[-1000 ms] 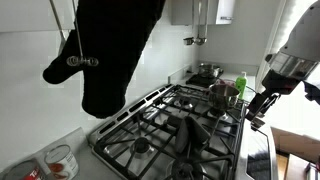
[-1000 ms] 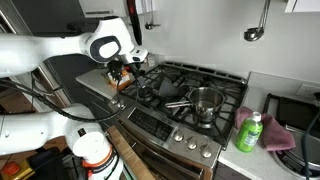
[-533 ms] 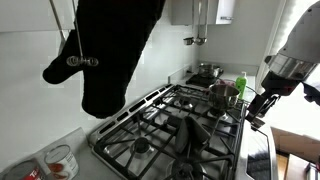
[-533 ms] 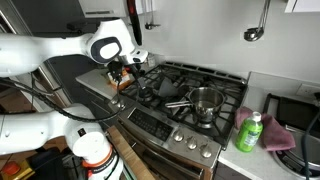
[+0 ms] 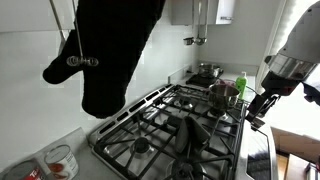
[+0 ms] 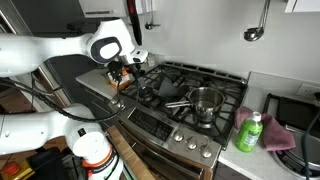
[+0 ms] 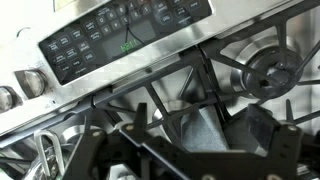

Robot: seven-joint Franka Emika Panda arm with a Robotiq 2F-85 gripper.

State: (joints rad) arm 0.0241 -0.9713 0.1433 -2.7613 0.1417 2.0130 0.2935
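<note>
Wrist view, claw [image 7: 195, 142] over stove [image 7: 262, 72] front edge, beside control panel [image 7: 120, 36]

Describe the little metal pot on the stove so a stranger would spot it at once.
Find the silver gas stove with iron grates. At its end away from the robot's hand, on the front burner nearest the green plastic bottle, stands a small shiny steel saucepan. Its bright round metal body stands out against the black grates.
</note>
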